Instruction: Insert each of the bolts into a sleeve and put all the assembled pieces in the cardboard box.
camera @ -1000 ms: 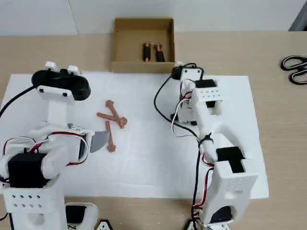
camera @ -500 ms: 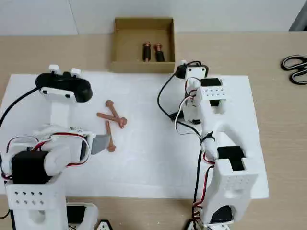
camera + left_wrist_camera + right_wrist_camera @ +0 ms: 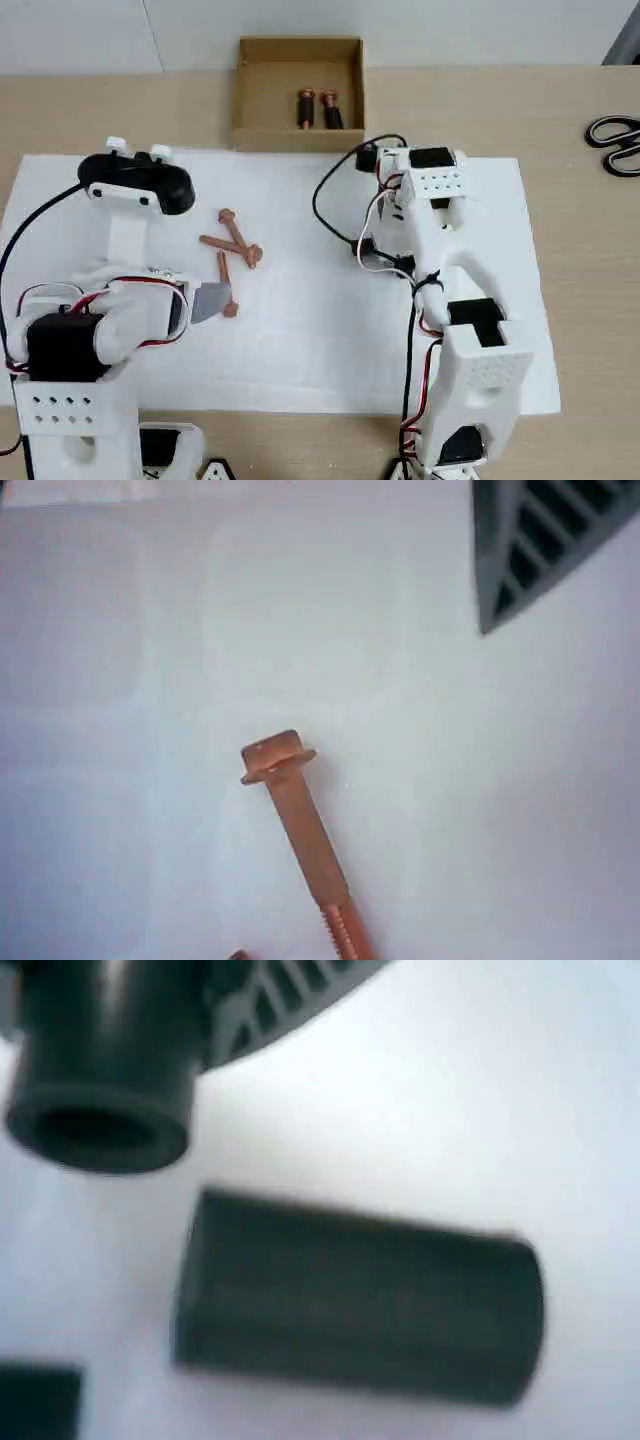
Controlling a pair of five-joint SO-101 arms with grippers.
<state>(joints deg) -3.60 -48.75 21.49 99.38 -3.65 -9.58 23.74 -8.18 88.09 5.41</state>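
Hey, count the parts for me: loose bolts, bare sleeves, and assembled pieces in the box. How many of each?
Loose bolts: 3
Bare sleeves: 3
Assembled pieces, in the cardboard box: 2
Total: 8

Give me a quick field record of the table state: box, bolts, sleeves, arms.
box: far side of the table, two assembled pieces inside
bolts: three loose, clustered on the white sheet
sleeves: two lying on the sheet, a third end-on beside them
left arm: over the sheet, beside the bolts
right arm: over the sheet's right part
other: scissors at the table's right edge
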